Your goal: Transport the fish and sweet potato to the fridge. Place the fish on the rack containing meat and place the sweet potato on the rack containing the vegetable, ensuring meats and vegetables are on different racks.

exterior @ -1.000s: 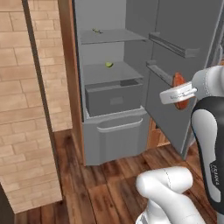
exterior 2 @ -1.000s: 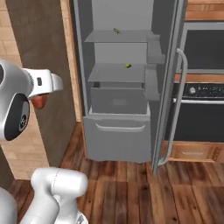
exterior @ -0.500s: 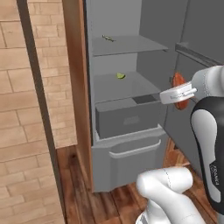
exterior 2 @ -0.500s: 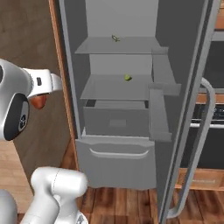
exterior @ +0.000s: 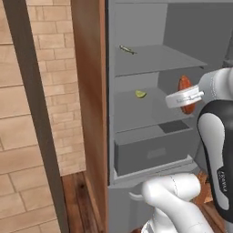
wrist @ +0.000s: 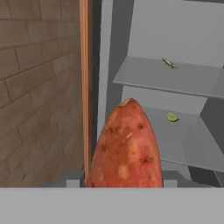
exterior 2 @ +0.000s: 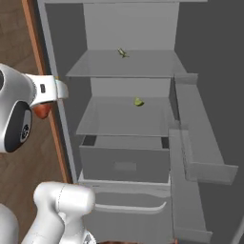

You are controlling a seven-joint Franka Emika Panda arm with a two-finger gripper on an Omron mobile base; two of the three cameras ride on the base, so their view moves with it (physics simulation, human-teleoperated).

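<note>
Two flat grey shelves cross the open fridge (exterior 2: 200, 28), and everything here sits in relation to them. On the rack containing meat (exterior 2: 143, 64), the higher shelf, lies the meat (exterior 2: 122, 52), a thin olive-green strip near the middle toward the back; it shows likewise in the left base view (exterior: 128, 49) and in the hand view (wrist: 168, 63). On the lower shelf (exterior 2: 114, 119) rests the vegetable (exterior 2: 138, 102), a small rounded yellow-green piece, also toward the back and roughly below the strip. Beneath the lower shelf a box drawer (exterior 2: 125, 164) stands pushed in, and the fridge door (exterior 2: 205, 157) with its bins hangs open to the right of the shelves. The sweet potato (wrist: 126, 148) is outside the fridge, in front of the shelves at about the lower shelf's height, its tapered end pointing toward them; the left base view shows its reddish-orange body (exterior: 184, 88) behind the white hand, and the right base view shows a bit of it (exterior 2: 42, 110) beneath the wrist. The jaws are closed on the sweet potato, though the fingertips themselves are hidden by it. A brick wall (exterior: 45, 104) and a wooden side panel (exterior: 88, 91) stand left of the fridge.
</note>
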